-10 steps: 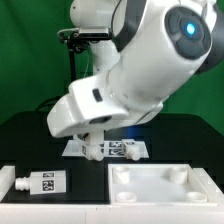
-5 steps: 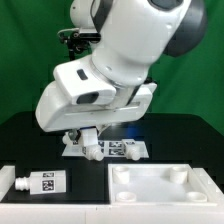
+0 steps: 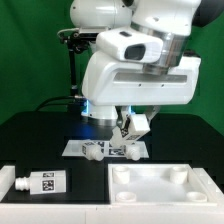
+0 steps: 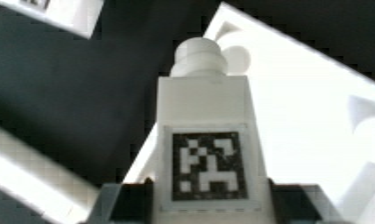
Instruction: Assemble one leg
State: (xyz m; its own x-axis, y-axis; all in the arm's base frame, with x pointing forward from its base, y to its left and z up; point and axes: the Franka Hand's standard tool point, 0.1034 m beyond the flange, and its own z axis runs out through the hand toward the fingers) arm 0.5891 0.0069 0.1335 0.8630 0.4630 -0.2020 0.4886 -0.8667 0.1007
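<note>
Gripper (image 3: 131, 127) is gripping the leg (image 4: 207, 110) aloft mid-transfer; next is needing its narrow end lined into a white board (image 3: 165, 196) corner recess.

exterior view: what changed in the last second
The arm rose and swung toward the exterior view's right; its gripper now holds a leg clear of the table. The other legs, the tray-like board and the marker board stayed put.

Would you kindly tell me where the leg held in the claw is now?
The held leg hangs near the exterior view's centre, above the marker board toward that view's right, beyond the wide white board.
</note>
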